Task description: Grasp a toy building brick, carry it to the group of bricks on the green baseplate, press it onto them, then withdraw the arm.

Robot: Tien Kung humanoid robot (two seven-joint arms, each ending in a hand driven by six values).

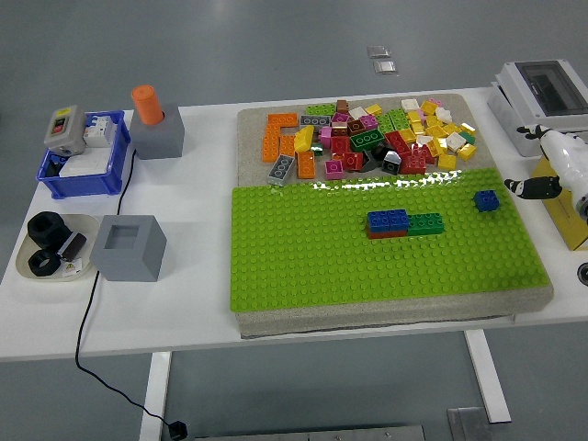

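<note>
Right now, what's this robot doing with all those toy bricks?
The robot's right hand is at the table's right edge, off the green baseplate and holding nothing. A small group of blue, red and green bricks sits pressed on the baseplate, with one blue brick apart. The loose pile lies behind.

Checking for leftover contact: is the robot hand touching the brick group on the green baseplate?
No, the robot hand sits off the green baseplate, apart from the brick group.

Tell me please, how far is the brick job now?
Partly done. A green brick sits joined to the blue and red bricks on the green baseplate, so pressing it looks finished. The right robot hand is at the table's right edge, off the baseplate and holding nothing; one blue brick still sits apart on the baseplate.
</note>
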